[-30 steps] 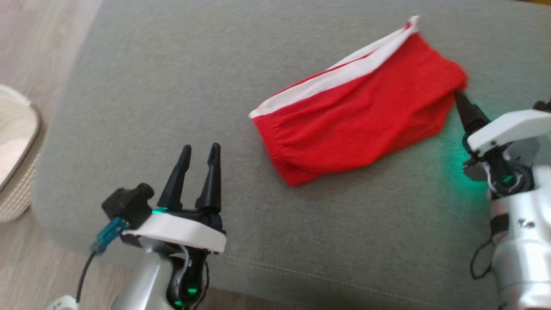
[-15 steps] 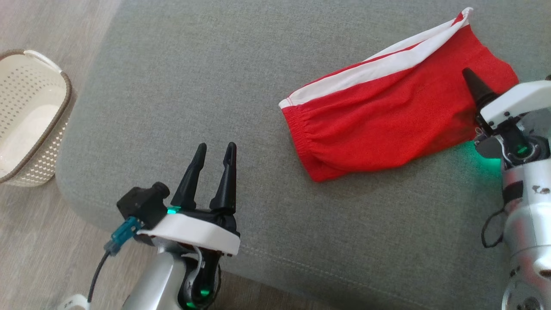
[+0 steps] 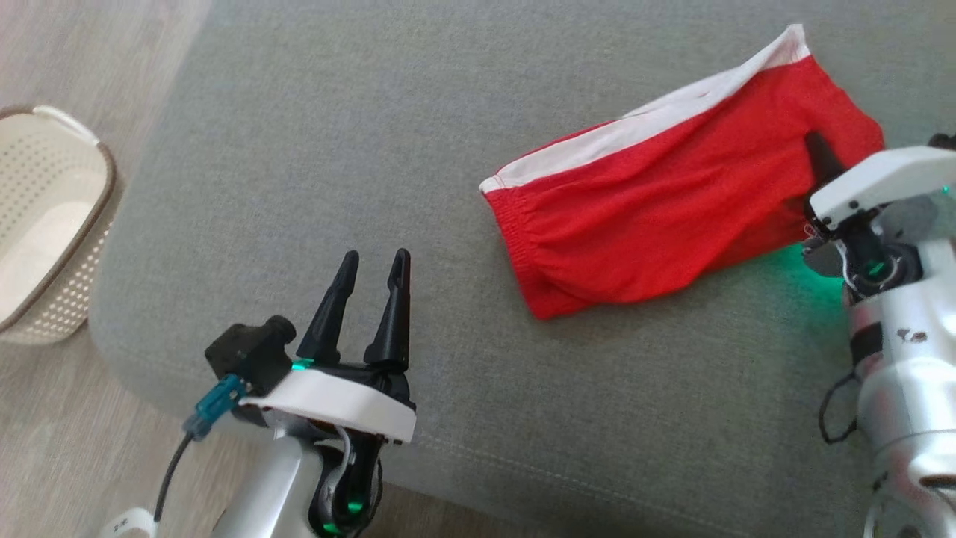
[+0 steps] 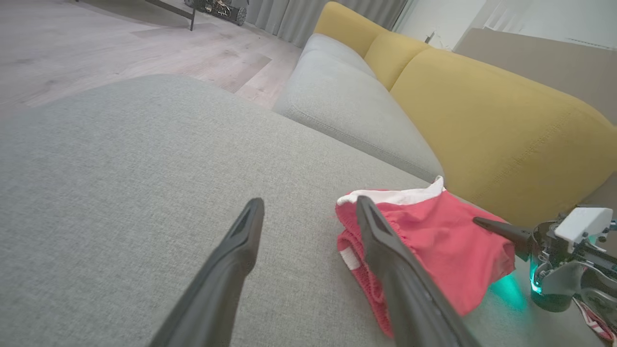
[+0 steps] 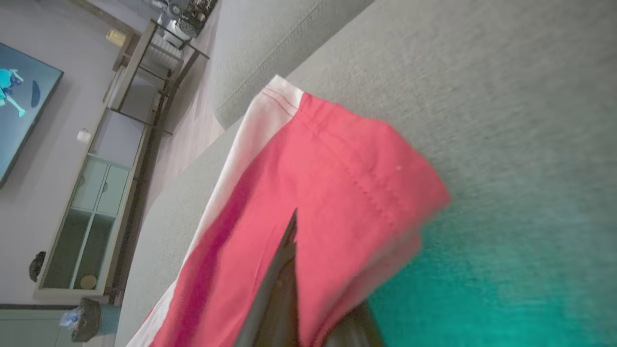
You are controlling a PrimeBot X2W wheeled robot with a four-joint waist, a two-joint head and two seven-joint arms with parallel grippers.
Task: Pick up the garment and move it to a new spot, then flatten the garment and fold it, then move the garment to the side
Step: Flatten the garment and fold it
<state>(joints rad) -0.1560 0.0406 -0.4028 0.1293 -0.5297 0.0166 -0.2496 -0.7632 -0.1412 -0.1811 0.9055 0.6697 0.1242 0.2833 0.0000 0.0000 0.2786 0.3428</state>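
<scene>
A white basket (image 3: 45,224) sits on the floor (image 3: 60,448), far left. The left gripper (image 3: 375,258) hangs over the grey sofa seat (image 3: 299,112), jaws wide apart. The garment (image 3: 657,217), red, lies on the seat further right. The right gripper (image 3: 818,149) has its jaws pinched tight on the garment's right end.
</scene>
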